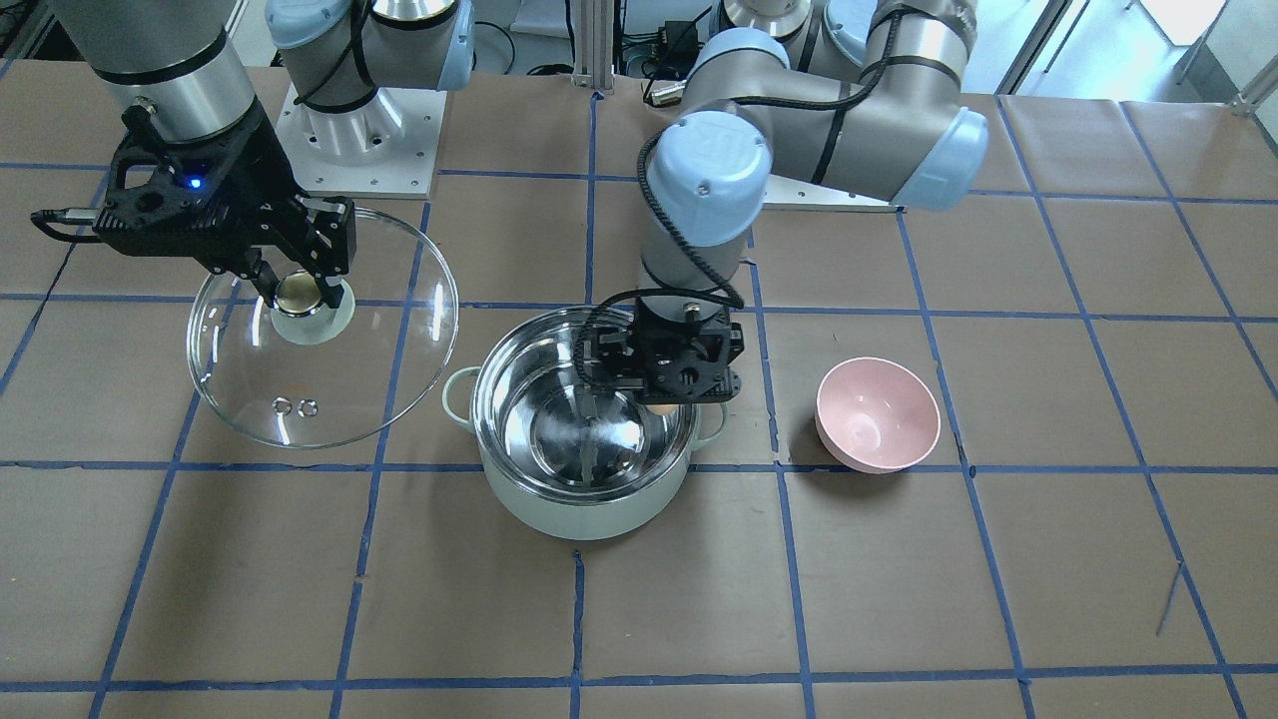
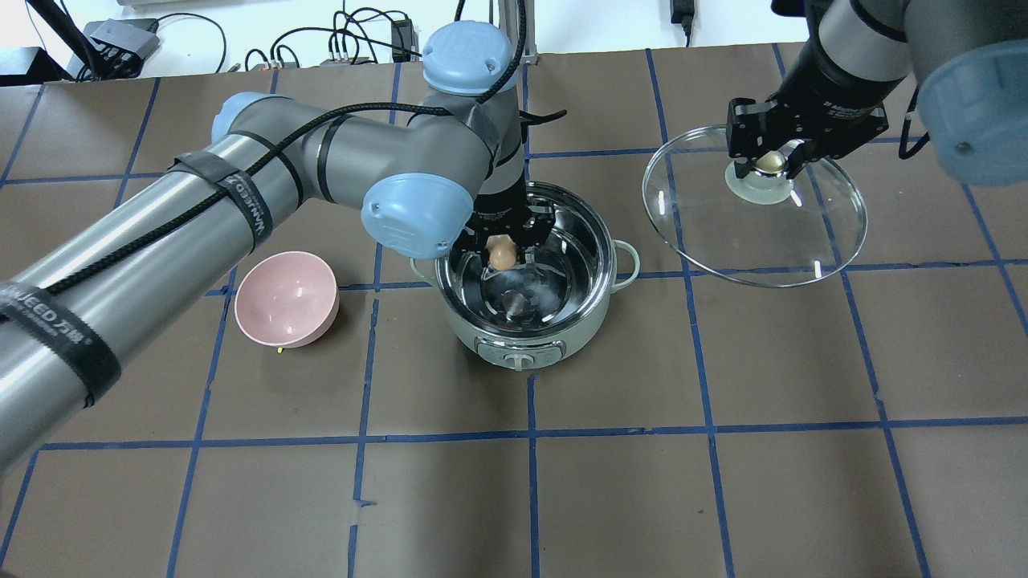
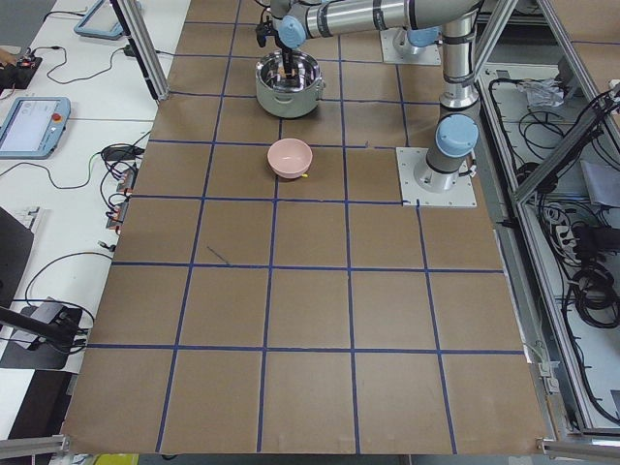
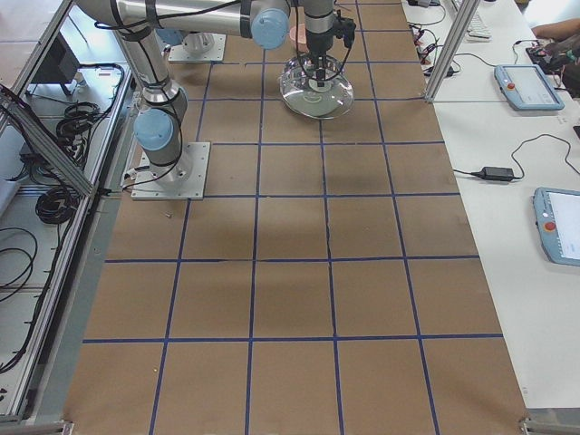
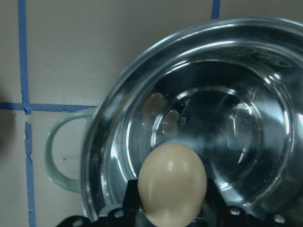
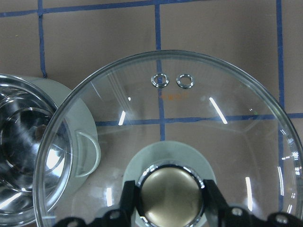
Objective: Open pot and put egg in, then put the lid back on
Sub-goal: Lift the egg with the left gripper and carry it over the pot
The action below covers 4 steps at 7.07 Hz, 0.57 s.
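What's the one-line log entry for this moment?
phase: placing | left tool: shut on egg, over open pot | right tool: shut on lid knob, beside pot | pink bowl: empty

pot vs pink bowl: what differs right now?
The pot is mint green with a steel inside and loop handles; the pink bowl is plain pink, handle-free. The pot is wider than the pink bowl. The left gripper holds the egg over the pot, nothing over the pink bowl. Both are round and open-topped.
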### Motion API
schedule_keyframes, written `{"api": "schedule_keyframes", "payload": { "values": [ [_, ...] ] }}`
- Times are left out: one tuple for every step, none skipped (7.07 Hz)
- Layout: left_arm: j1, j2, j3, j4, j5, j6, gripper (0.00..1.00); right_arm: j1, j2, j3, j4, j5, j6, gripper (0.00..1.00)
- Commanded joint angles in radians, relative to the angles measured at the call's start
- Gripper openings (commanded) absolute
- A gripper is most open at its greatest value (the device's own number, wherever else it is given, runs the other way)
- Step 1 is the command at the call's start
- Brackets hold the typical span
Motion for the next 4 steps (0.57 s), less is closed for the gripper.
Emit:
{"api": "schedule_keyframes", "payload": {
  "values": [
    [-0.007, -0.041, -0.003, 0.013, -0.012, 0.001, 0.5, -0.029, -0.001, 0.0, 0.004, 0.002, -0.035, 0.34],
    [-0.007, -0.025, 0.007, 0.014, -0.011, 0.025, 1.0, -0.029, -0.001, 0.0, 0.004, 0.002, -0.034, 0.34],
    [-0.004, 0.008, 0.022, 0.002, -0.006, 0.051, 1.0, -0.029, -0.002, 0.0, 0.004, 0.002, -0.034, 0.34],
    [0.035, 0.104, 0.022, -0.065, -0.005, 0.064, 1.0, -0.029, -0.002, 0.0, 0.004, 0.002, -0.034, 0.34]
  ]
}}
